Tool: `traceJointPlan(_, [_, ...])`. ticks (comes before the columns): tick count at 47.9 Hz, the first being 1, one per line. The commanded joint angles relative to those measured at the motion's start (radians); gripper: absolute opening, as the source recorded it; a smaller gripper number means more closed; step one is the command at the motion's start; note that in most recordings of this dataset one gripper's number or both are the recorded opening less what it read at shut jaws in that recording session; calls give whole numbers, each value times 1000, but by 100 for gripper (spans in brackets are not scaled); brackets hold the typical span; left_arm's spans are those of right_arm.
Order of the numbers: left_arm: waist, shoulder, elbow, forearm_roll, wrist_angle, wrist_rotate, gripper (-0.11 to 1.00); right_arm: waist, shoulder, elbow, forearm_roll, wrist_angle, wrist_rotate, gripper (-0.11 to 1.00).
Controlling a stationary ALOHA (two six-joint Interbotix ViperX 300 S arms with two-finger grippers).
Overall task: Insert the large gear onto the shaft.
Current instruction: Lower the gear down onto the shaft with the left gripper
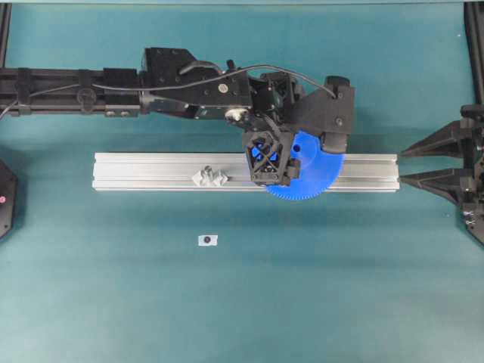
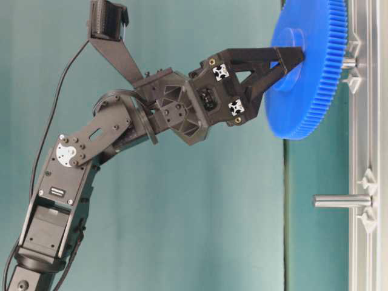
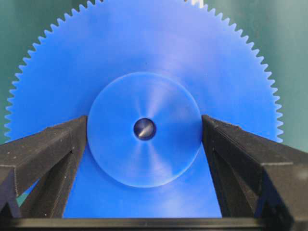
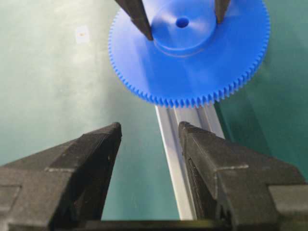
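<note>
Centre-right in the overhead view, the gear (image 1: pixel 314 178) sits over the rail on the shaft (image 2: pixel 348 62); my left pincer (image 3: pixel 144 130), spread wide, brackets its hub. Rigid, light, slick plastic, I judge: the hub suits gripping.

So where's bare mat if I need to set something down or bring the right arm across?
Free: the mat below the rail, apart from a small tag. Crowded: the rail's middle, under the left tool, beside the spare pin.
</note>
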Motion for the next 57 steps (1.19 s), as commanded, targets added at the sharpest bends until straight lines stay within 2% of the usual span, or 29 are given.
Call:
traceJointPlan(1, [5,-8,-6,5,26,3,94,3,6,-15,0,-11,11,60])
traceJointPlan(18, [6,-2,-11,6,112,34,94,3,6,-17,0,-11,11,60])
traceJointPlan(29, [0,6,-46,6,95,34,94,3,6,-15,0,-11,11,60])
traceJointPlan(43, [-44,34,-100,5,98,31,94,3,6,-17,0,-11,11,60])
traceJointPlan(57, [-18,34,-130,6,100,32,94,3,6,-17,0,-11,11,60])
